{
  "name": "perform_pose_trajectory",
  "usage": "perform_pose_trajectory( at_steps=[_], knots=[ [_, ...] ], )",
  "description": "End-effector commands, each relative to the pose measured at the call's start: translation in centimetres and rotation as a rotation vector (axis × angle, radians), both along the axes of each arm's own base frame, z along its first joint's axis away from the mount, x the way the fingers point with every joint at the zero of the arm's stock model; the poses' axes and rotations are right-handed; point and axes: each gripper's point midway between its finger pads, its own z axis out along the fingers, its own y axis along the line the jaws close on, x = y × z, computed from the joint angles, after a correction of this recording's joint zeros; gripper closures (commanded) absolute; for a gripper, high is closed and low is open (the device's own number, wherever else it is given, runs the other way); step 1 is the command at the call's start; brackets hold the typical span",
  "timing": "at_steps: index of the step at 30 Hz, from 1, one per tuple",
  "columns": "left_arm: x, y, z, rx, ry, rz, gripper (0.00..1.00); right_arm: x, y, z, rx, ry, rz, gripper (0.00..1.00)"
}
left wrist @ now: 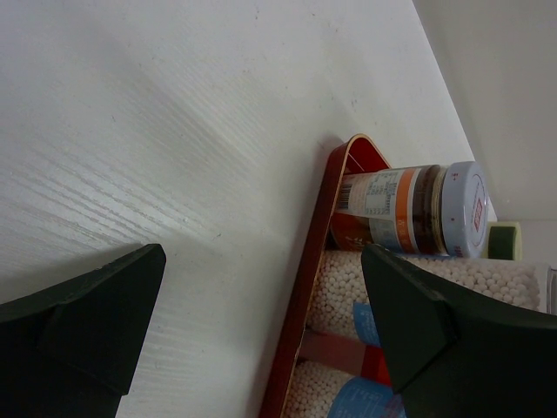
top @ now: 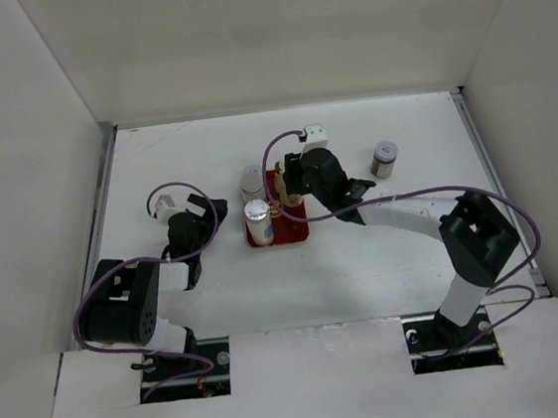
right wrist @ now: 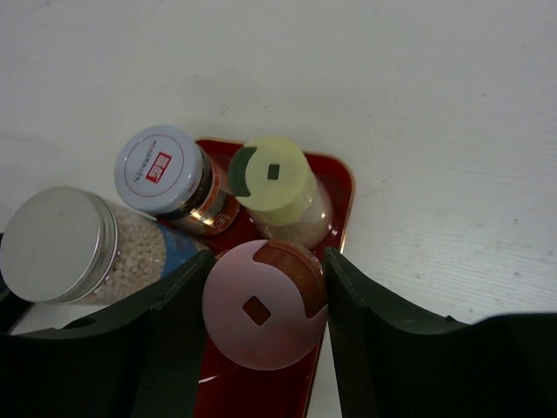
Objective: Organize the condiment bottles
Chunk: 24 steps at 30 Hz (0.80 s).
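A flat red tray (top: 292, 234) holds several condiment jars. My right gripper (top: 293, 191) is over the tray, shut on a pink-capped jar (right wrist: 261, 306) held up off the tray (right wrist: 341, 178); its fingers (right wrist: 374, 331) press both sides. On the tray stand a pale-yellow-capped jar (right wrist: 274, 174), a white-capped jar (right wrist: 158, 170) and a taller silver-capped jar (right wrist: 57, 244) with a blue label (top: 258, 216). A lavender-capped jar (top: 385, 158) stands alone on the table to the right. My left gripper (top: 202, 239) is open and empty, left of the tray rim (left wrist: 305, 287).
White walls enclose the table on the left, back and right. The left wrist view shows the white-capped jar (left wrist: 409, 209) and a bead-filled jar (left wrist: 418, 287) just inside the tray's rim. Purple cables loop off both arms.
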Motion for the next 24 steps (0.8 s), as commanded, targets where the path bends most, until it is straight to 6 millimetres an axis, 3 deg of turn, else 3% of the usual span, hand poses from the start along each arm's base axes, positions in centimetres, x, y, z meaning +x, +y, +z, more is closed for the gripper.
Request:
perform_pose_trajectory(
  at_steps=[1,5,10,14,17,21,24],
  knots=[
    [1.2,-0.2,2.4,-0.029,-0.085,-0.001,0.00,0.7,2.6,1.7,0.083,-0.033,0.043,0.51],
    [1.3,-0.1,2.1,-0.027,-0.077,0.004,0.00,0.7,3.9,0.3,0.075,-0.009,0.068,0.50],
    [1.3,-0.2,2.4,-0.030,-0.085,0.000,0.00,1.3,4.0,-1.5,0.045,0.009,0.046,0.48],
    [1.3,-0.2,2.1,-0.033,-0.076,-0.004,0.00,1.6,3.8,-1.9,0.012,-0.003,0.036,0.34],
    [1.3,-0.3,2.4,-0.032,-0.084,-0.001,0.00,1.2,3.4,-1.2,0.011,-0.011,0.028,0.25],
    [1.3,-0.2,2.1,-0.035,-0.076,-0.003,0.00,-0.1,2.3,1.7,0.036,-0.041,0.040,0.18],
    [1.3,-0.2,2.4,-0.033,-0.084,0.001,0.00,-1.0,-0.2,3.3,0.062,-0.061,0.009,0.16]
  ],
)
